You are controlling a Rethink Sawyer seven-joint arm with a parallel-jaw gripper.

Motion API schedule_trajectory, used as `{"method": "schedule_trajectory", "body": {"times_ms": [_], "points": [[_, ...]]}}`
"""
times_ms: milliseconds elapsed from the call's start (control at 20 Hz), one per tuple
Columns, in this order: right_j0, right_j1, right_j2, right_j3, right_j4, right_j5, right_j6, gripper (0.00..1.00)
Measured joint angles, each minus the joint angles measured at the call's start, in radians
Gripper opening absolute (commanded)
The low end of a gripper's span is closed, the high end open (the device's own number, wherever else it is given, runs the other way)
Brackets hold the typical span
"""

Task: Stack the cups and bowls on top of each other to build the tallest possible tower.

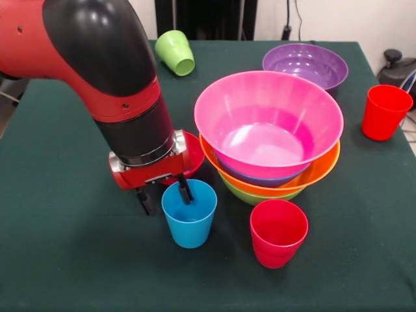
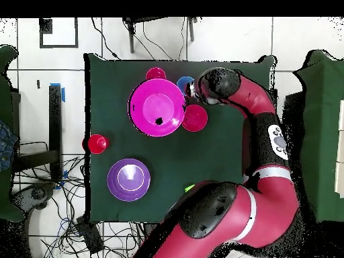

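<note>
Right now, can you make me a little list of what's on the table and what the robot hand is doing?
tower: pink bowl on top, then blue, orange and green rims under it
purple bowl: alone, behind the tower
small red bowl: beside the tower, mostly hidden by the arm in the front view
blue cup: upright, in front of the tower
red cups: one by the blue cup, one near the table edge
green cup: lying on its side
gripper: open, one finger inside the blue cup, one outside
</note>
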Motion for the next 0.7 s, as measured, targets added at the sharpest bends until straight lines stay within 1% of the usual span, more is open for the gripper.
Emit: {"method": "schedule_trajectory", "body": {"times_ms": [500,650,700], "points": [[0.0,0.044,-0.001,-0.001,-0.019,-0.04,0.0,1.0],[0.0,0.047,-0.006,-0.001,-0.02,-0.042,0.0,1.0],[0.0,0.052,-0.01,-0.001,-0.02,-0.042,0.0,0.0]]}}
